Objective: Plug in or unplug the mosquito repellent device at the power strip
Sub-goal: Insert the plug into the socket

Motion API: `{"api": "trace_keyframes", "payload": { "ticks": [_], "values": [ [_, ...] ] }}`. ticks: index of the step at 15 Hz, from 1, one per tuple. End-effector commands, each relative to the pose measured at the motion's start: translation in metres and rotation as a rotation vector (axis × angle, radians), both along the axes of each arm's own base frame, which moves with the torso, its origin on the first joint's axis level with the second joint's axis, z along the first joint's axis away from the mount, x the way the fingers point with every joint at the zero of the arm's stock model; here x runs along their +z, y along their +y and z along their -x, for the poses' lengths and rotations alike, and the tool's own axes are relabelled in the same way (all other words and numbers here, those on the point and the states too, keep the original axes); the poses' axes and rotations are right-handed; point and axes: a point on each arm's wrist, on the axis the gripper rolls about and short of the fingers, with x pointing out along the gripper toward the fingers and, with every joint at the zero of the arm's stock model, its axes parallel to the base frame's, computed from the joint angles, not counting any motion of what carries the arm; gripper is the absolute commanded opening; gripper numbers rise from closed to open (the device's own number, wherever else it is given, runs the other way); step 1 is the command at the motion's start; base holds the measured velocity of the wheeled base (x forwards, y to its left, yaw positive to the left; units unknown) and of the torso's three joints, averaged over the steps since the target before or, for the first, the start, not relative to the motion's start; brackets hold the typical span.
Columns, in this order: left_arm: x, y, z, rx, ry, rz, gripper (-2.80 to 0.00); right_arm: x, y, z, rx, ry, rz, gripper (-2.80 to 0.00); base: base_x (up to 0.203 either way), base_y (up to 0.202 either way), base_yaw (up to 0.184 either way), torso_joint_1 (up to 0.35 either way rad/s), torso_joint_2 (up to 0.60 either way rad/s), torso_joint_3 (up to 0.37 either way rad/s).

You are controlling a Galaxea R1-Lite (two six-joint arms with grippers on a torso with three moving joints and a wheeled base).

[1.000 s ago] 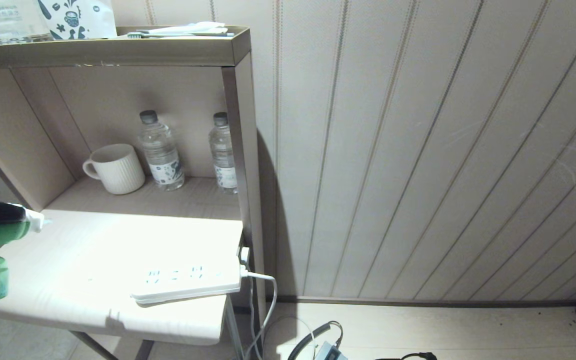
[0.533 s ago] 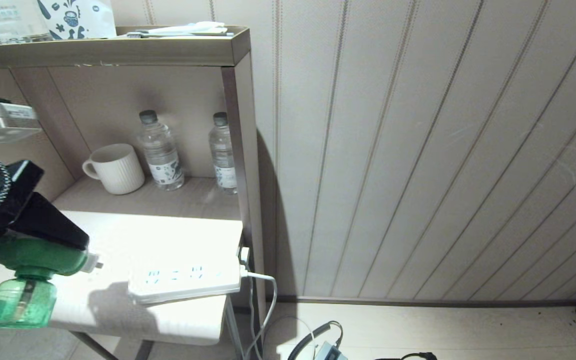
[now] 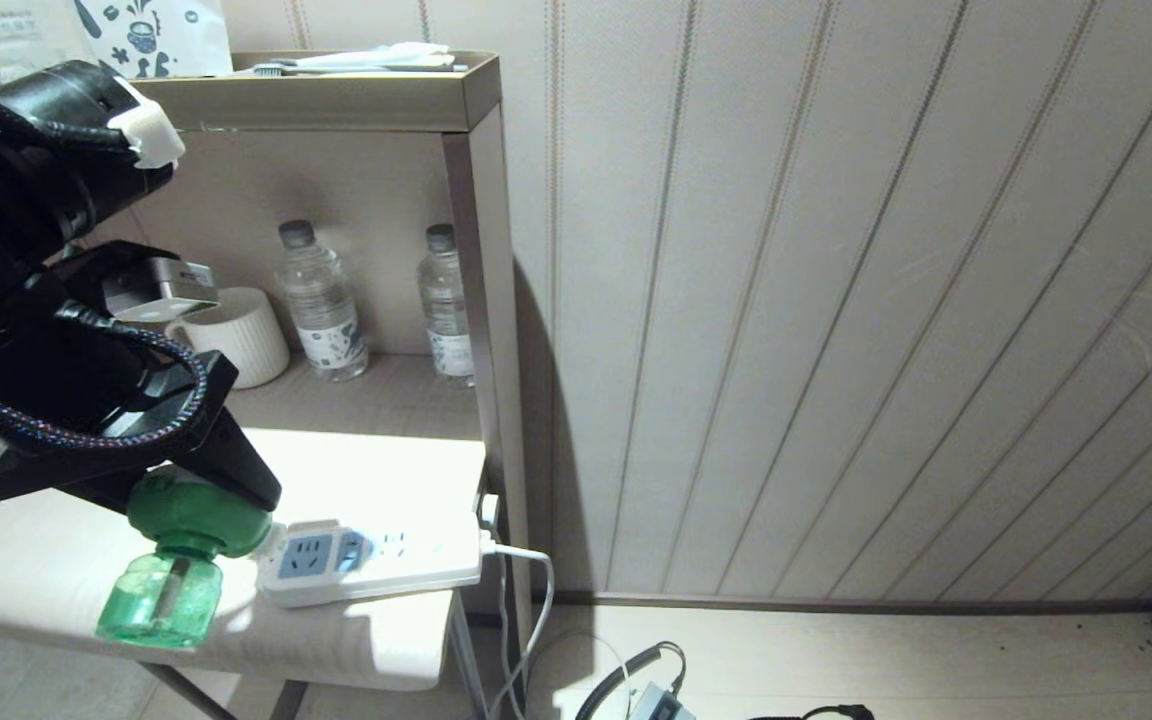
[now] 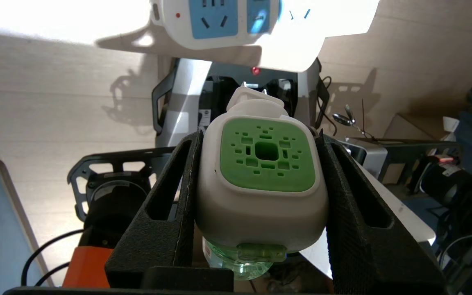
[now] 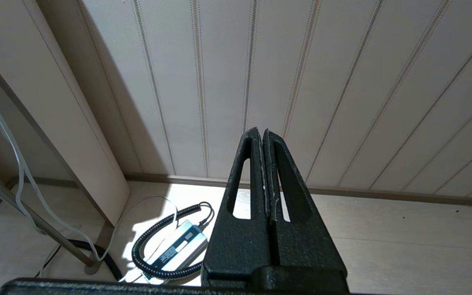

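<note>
Left gripper [image 4: 260, 180] clamped on the mosquito repellent device [image 4: 262, 184], jaws pressed flat against its two white sides. Shown only in the left wrist view: the green vented face and the prongs aimed toward the power strip [image 4: 236, 20]. Seen from the head view: device [image 3: 176, 560] hanging bottle-down over the counter [image 3: 36, 570], plug end just beside the near end of the strip [image 3: 376, 560], contact impossible to judge. Right gripper [image 5: 264, 172] out of the head view, jaws closed together, empty, above the floor [image 5: 383, 229].
</note>
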Motion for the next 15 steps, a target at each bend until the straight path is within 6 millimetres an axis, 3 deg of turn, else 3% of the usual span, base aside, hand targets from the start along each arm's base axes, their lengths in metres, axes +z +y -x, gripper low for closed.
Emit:
{"api": "trace_keyframes", "payload": {
  "ticks": [1,15],
  "values": [
    [-0.0062,-0.0056,-0.0059,-0.007,0.030,-0.009,-2.80,0.0000,0.0000,0.0000,0.000,0.000,0.000,-2.80,0.000,0.000,0.000,0.000,0.00,0.000],
    [-0.0066,-0.0061,-0.0063,0.013,0.033,-0.003,-2.80,-0.0006,0.0000,-0.0001,-0.001,0.003,0.000,-2.80,0.000,0.000,0.000,0.000,0.00,0.000]
  ]
}}
